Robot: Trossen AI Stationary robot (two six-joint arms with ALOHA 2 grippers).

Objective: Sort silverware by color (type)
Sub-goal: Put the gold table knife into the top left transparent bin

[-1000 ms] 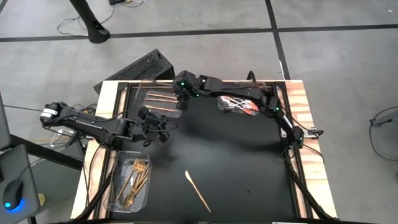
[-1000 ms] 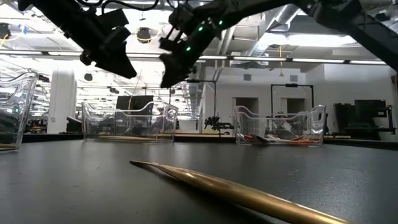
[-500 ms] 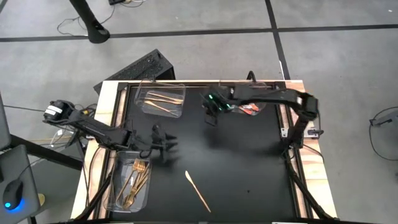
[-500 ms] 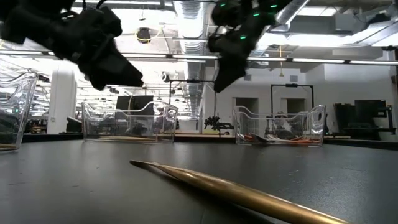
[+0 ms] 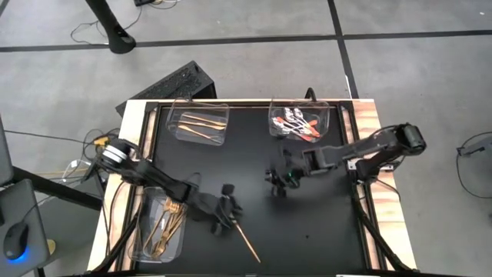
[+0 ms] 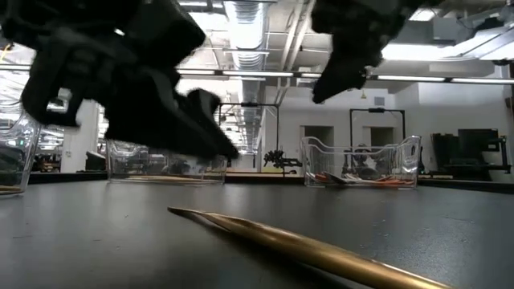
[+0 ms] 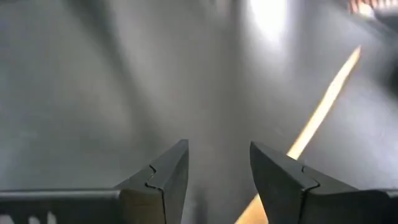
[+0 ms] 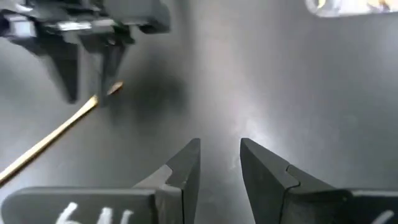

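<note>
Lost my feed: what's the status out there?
Left gripper open, empty, over the gold knife's near end. Right gripper open, empty, mid-table. Knife flat on the mat, nothing blocking it.

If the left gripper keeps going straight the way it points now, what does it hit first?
Most likely the slim gold knife lying loose on the black tabletop. The left gripper, fingers apart and empty, sits right above the knife's near tip. How far it stands above the knife is unclear.

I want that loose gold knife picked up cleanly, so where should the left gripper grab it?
Grip the knife near its upper end, from straight above, fingers across its thin width. It lies flat on the mat, and the left gripper already hangs open there.
</note>
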